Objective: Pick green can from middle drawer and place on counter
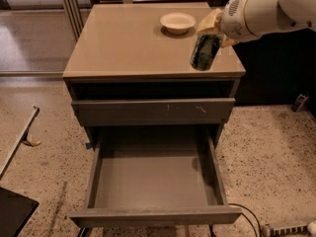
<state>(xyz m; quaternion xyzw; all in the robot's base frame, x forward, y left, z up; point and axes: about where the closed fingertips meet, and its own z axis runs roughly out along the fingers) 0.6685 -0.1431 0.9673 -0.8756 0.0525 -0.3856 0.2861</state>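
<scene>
At upper right, the smooth cream claw clasps a shiny metal green can over the glossy beige tabletop.

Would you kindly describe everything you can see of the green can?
The green can is a slim drink can, dark green with pale label marks, and it looks like metal. It is tilted, with its top leaning right. The upper end is gripped by the claw, which comes in from the right. The lower end is over the right front part of the counter; whether it touches the slab cannot be told.
</scene>
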